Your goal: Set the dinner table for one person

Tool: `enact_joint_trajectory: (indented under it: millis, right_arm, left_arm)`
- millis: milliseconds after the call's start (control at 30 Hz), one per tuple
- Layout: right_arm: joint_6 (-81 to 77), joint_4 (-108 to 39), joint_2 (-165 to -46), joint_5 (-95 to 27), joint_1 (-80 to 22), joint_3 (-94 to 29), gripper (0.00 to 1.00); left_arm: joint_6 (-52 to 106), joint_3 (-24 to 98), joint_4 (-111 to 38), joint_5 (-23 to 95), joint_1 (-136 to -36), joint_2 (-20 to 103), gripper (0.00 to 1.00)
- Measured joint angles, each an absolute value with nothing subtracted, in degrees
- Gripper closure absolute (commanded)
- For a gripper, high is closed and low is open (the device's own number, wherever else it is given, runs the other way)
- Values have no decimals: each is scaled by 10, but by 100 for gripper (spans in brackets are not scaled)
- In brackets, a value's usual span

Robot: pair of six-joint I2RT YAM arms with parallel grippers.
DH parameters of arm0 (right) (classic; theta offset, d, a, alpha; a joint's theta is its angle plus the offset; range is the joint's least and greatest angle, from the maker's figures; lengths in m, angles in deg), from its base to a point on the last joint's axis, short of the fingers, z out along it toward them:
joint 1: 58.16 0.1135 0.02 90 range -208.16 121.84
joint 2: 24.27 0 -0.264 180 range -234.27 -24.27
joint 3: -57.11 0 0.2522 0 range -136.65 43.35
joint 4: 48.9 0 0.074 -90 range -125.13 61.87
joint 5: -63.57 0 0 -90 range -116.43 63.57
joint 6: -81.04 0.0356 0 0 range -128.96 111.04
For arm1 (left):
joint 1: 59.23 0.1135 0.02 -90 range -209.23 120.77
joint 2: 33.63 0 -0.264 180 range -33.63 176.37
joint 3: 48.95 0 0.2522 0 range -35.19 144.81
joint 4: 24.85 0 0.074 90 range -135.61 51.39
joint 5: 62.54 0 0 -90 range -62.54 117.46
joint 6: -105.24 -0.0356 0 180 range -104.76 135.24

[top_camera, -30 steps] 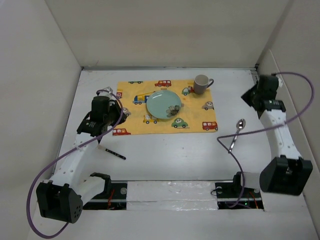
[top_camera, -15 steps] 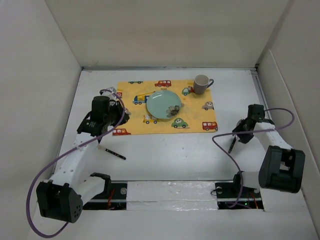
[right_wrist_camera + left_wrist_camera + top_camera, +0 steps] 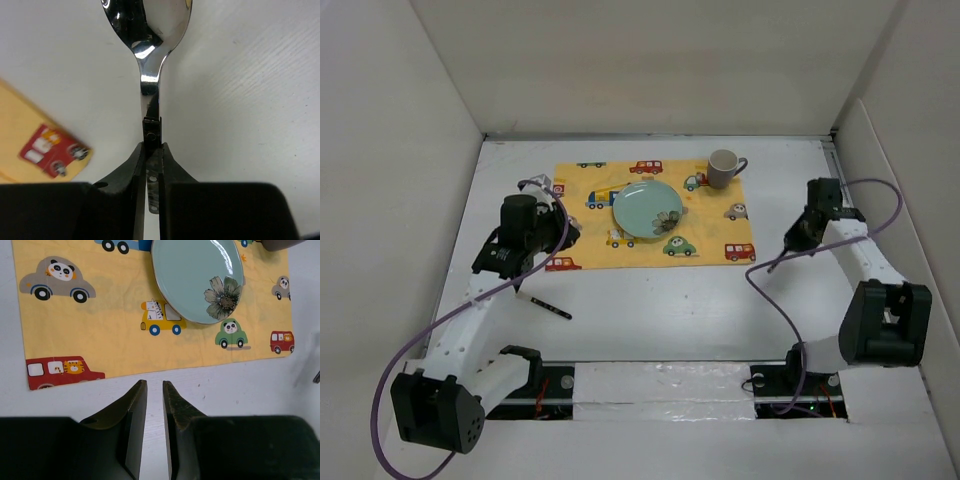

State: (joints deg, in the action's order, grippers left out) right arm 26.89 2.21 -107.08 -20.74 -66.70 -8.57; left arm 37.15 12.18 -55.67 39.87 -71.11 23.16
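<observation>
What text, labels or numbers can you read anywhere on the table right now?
None readable.
Placemat: cartoon cars and animals only, no lettering.
Plate: a flower, no words.
Mug: plain as far as it shows.
Spoon, held in the right gripper: no mark visible.
Black stick: too small to tell.

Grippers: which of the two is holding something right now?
The right gripper: it is shut on the spoon, pinching its handle. The left gripper holds nothing, its fingers slightly apart over bare table just below the placemat.
</observation>
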Motion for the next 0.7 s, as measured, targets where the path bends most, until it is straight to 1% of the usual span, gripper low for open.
enact_joint_trajectory:
  millis: [100,167,200,233,267,367,400,433,600,633,667,700]
  right_arm:
    - [244,29,-1034,-212,-603,-187,100]
    - [218,25,-1033,-228,-546,-268,100]
    - [207,22,-1042,-242,-516,-312,100]
    - [196,22,-1058,-253,-490,-354,100]
    - [185,18,-1076,-268,-465,-389,100]
    - [156,12,-1145,-290,-414,-453,100]
    - [145,10,-1185,-300,-402,-466,100]
    - [143,10,-1198,-303,-400,-468,100]
    - [127,23,-1359,-316,-399,-507,100]
    - [126,25,-1381,-317,-399,-510,100]
    - [124,30,-1401,-316,-399,-517,100]
    - [122,35,-1419,-316,-399,-524,100]
  left_arm:
    - [378,121,-557,396,-711,232,83]
    - [389,121,-558,390,-711,232,83]
    - [398,121,-559,386,-711,233,86]
    - [407,121,-560,381,-711,236,90]
    - [417,121,-561,377,-711,238,100]
    - [452,126,-565,364,-708,253,100]
    - [464,127,-565,365,-704,258,100]
    - [476,127,-565,364,-699,262,100]
    - [519,126,-572,337,-685,264,100]
    - [526,125,-574,333,-685,261,100]
    - [534,124,-581,328,-685,256,86]
    - [541,123,-589,323,-685,250,81]
